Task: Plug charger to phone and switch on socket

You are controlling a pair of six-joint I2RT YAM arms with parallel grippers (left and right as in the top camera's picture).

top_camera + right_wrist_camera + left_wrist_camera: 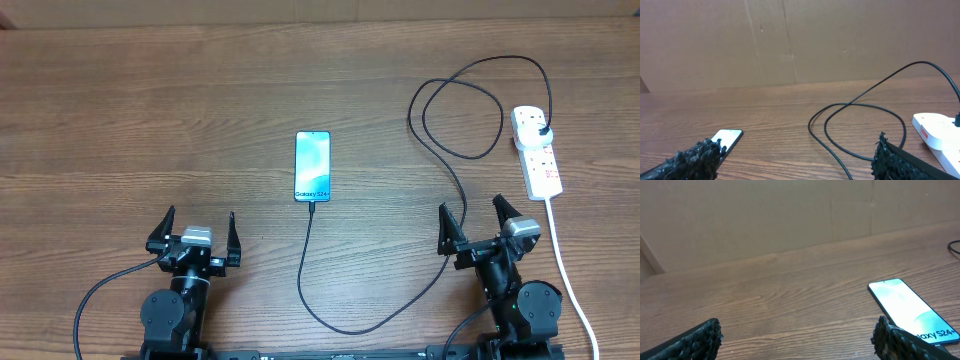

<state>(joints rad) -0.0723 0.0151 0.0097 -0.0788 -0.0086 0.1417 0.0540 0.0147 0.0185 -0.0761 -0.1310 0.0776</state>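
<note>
Looping over the table (150,120), charger (541,131) links phone (312,165) and socket (545,172).

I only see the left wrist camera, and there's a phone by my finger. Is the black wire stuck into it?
Observer: From overhead, the charger tip meets the bottom edge of the phone. It looks plugged in.
Operator: Where does the other end go?
Observer: It's pushed into the socket, at the strip's far end.
Operator: Is the other hand holding anything?
Observer: No, the right gripper is open and holds nothing.
</note>
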